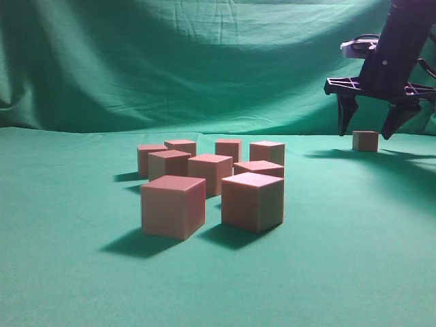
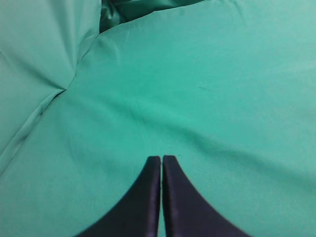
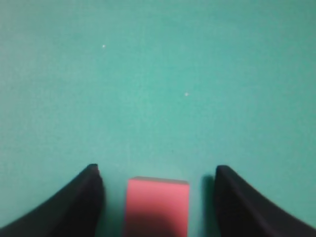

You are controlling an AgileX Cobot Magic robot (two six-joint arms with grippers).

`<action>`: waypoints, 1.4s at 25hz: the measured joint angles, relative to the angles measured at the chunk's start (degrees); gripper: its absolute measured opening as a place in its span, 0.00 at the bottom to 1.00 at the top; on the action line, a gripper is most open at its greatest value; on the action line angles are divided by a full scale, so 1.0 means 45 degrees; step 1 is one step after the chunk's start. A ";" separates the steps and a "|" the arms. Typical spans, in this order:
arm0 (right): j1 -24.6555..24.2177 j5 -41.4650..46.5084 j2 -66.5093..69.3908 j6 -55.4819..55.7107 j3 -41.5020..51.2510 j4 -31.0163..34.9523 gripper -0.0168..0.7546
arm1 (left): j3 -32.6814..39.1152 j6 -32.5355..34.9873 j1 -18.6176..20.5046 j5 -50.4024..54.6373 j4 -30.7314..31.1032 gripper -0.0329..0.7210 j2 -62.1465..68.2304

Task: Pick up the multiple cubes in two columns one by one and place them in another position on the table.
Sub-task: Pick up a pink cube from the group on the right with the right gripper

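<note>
Several reddish-pink cubes [image 1: 211, 174] stand in a loose cluster mid-table, the nearest pair being the largest in view [image 1: 173, 206]. One cube [image 1: 366, 142] sits alone on the table [image 1: 68, 272] at the far right. My right gripper [image 1: 366, 134] hangs over it, open, fingertips about level with its top. In the right wrist view this cube [image 3: 157, 207] lies between the fingers of the right gripper [image 3: 157, 168], with green cloth showing on both sides. My left gripper [image 2: 161, 158] is shut with nothing in it, above bare cloth, and does not show in the exterior view.
A wrinkled green backdrop [image 1: 170, 61] hangs behind the table. In the left wrist view a fold of draped cloth [image 2: 59, 89] runs along the table's edge at the left. Green cloth stretches between the cube group and the lone cube.
</note>
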 joint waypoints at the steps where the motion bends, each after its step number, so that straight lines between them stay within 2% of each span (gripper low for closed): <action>1: 0.0000 -0.0060 0.0000 0.0000 0.0000 0.0017 0.60 | 0.0000 0.0000 0.0000 0.0000 0.0000 0.04 0.0000; 4: 0.0000 -0.0120 0.0009 -0.0021 0.0000 0.0017 0.39 | 0.0000 0.0000 0.0000 0.0000 0.0000 0.04 0.0000; 5: 0.0000 -0.0120 0.0030 -0.0021 0.0000 0.0017 0.36 | 0.0000 0.0000 0.0000 0.0000 0.0000 0.04 0.0000; 13: 0.0000 0.0336 -0.0145 -0.0078 -0.0057 -0.0060 0.37 | 0.0000 0.0000 0.0000 0.0000 0.0000 0.04 0.0000; 19: 0.0255 0.1583 -0.2212 -0.0796 -0.0057 -0.0060 0.37 | 0.0000 0.0000 0.0000 0.0000 0.0000 0.04 0.0000; 28: 0.2485 0.4714 -0.6148 -0.1324 -0.0057 -0.0007 0.37 | 0.0000 0.0000 0.0000 0.0000 0.0000 0.04 0.0000; 32: 0.4145 0.4900 -0.7535 -0.1343 0.0424 0.0014 0.37 | 0.0000 0.0000 0.0000 0.0000 0.0000 0.04 0.0000; 35: 0.5539 0.4584 -0.8276 -0.1343 0.1630 0.0014 0.37 | 0.0000 0.0000 0.0000 0.0000 0.0000 0.04 0.0000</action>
